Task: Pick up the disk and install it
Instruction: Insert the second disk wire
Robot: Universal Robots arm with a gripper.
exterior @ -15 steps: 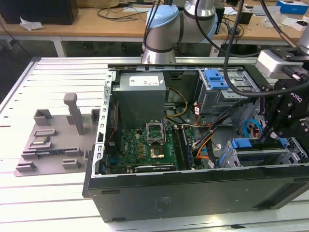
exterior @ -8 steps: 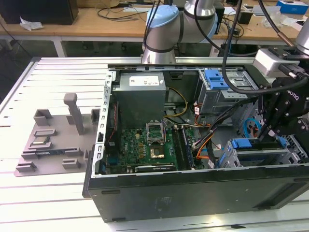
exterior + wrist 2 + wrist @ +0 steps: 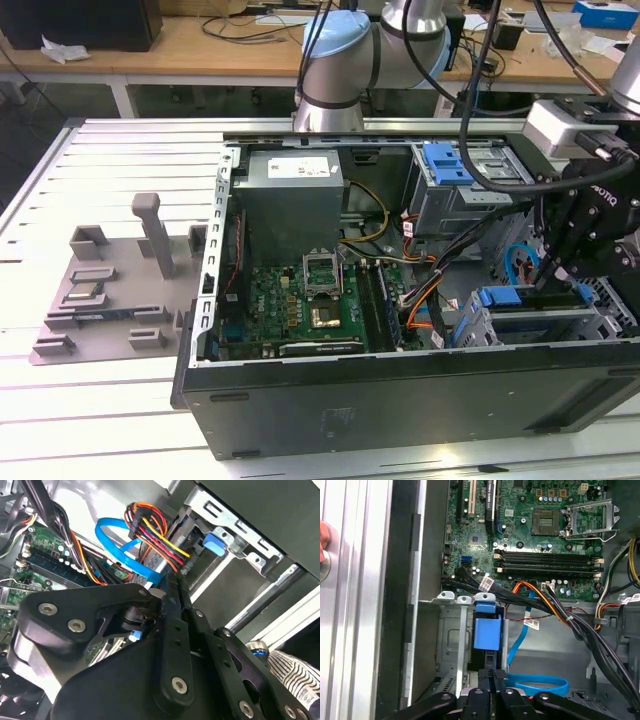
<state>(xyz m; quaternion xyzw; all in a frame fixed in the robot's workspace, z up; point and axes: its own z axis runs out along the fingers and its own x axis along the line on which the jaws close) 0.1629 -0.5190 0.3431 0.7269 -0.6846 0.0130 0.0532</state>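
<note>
Slatted metal surface point(image 3: 120, 160), with the open PC case point(image 3: 400, 400) lying on its side towards the exterior view's right edge. A grey parts fixture point(image 3: 110, 290) sits by the case, towards the left edge.

Inside the case the motherboard point(image 3: 290, 300) fills the middle. A drive cage point(image 3: 480, 325) stands at the case's near right corner in the exterior view. A second cage at the far wall carries a fixed blue latch point(image 3: 447, 163), which is not the task's thing.

Disk point(image 3: 525, 298): already off the surface and standing edge-up in the near cage, with the blue carrier frame showing along its top. In the first wrist view the carrier's blue end point(image 3: 486, 630) sits in the cage slot — how deep I cannot tell.

Gripper point(image 3: 553, 280) comes straight down onto the carrier's top edge. In the first wrist view the fingers point(image 3: 498, 677) are drawn together with no gap seen between them, tips at the carrier. I cannot tell whether they pinch it or only press.

Blue data cable point(image 3: 540, 682) loops loose just beside the cage.

Judgement: pick-up is done and insertion is well along; full seating is unconfirmed.
</note>
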